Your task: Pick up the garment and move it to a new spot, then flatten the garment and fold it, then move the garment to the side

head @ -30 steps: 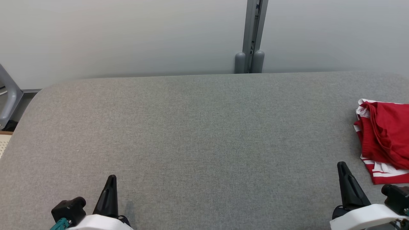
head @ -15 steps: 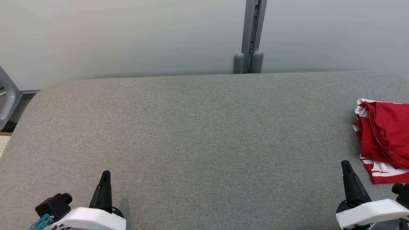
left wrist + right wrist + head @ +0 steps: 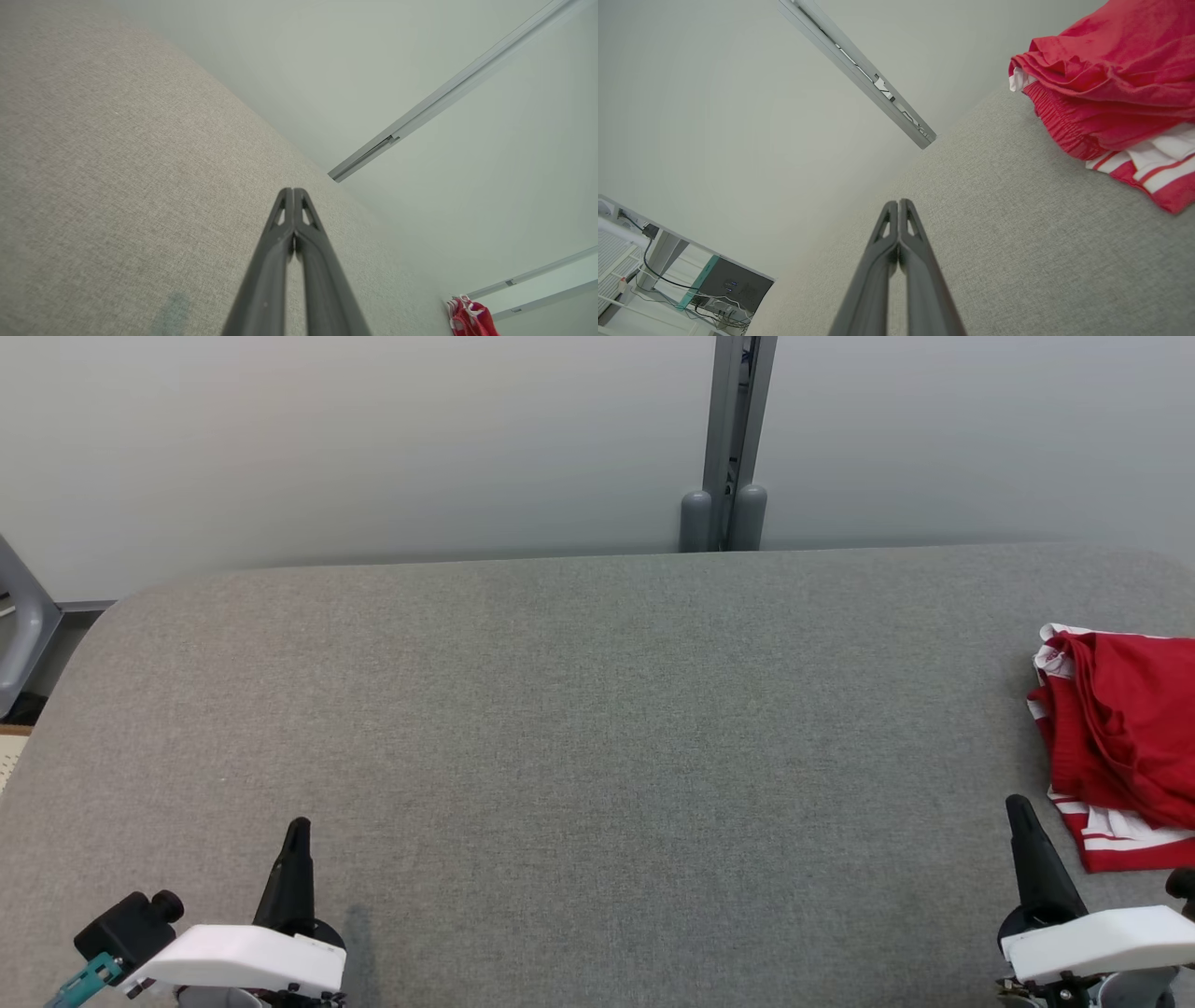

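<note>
Red garment (image 3: 1120, 728) lies bunched at the worktop's (image 3: 597, 709) right edge. Its visible part runs near-to-far, striped hem nearest (frame cuts off its right side). Left end effector (image 3: 298, 831) and right end effector (image 3: 1016, 807) are both closed and empty.

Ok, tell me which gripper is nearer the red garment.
Right. The right gripper sits just beside the red garment, not touching; the left gripper is across the table.

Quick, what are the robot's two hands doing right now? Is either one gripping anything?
Left hand: closed, holding nothing.
Right hand: closed, holding nothing; the red garment lies apart from it.
</note>
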Controlling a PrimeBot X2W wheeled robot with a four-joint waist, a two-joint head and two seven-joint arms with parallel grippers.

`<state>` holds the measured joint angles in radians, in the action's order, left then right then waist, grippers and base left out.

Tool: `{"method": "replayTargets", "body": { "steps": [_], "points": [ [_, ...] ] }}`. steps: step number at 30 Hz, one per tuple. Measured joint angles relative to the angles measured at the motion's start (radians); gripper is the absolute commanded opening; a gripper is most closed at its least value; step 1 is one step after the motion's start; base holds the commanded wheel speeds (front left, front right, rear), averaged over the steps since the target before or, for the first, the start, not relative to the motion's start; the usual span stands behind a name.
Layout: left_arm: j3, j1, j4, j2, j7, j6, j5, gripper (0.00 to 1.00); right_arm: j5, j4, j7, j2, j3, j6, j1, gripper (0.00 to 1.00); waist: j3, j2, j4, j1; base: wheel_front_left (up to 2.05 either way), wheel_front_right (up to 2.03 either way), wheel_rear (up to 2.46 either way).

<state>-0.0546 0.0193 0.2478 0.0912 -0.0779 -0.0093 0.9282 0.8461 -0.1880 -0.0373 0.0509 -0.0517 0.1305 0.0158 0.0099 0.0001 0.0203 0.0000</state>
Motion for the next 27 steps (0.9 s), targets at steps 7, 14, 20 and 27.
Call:
{"method": "replayTargets", "body": {
  "steps": [7,14,20,27],
  "points": [
    [0.020,0.007,0.000,-0.004,0.023,-0.013,0.077,0.00,0.089,-0.008,0.019,0.000,-0.007,0.000,0.013,0.00,-0.001,0.0000,-0.002,0.0000,0.00,0.00,0.00],
    [0.038,0.015,0.000,-0.009,0.043,-0.025,0.150,0.00,0.170,-0.014,0.036,0.000,-0.013,0.000,0.019,0.00,-0.001,0.0000,-0.003,0.0000,0.00,0.00,0.00],
    [0.052,0.026,0.000,-0.012,0.060,-0.035,0.209,0.00,0.236,-0.018,0.048,0.000,-0.018,0.000,0.028,0.00,-0.002,0.0000,-0.005,0.0000,0.00,0.00,0.00],
    [0.067,0.030,0.000,-0.016,0.075,-0.047,0.266,0.00,0.299,-0.022,0.059,0.000,-0.024,0.000,0.036,0.00,-0.002,0.0000,-0.006,0.0000,0.00,0.00,0.00]
  ]
}}
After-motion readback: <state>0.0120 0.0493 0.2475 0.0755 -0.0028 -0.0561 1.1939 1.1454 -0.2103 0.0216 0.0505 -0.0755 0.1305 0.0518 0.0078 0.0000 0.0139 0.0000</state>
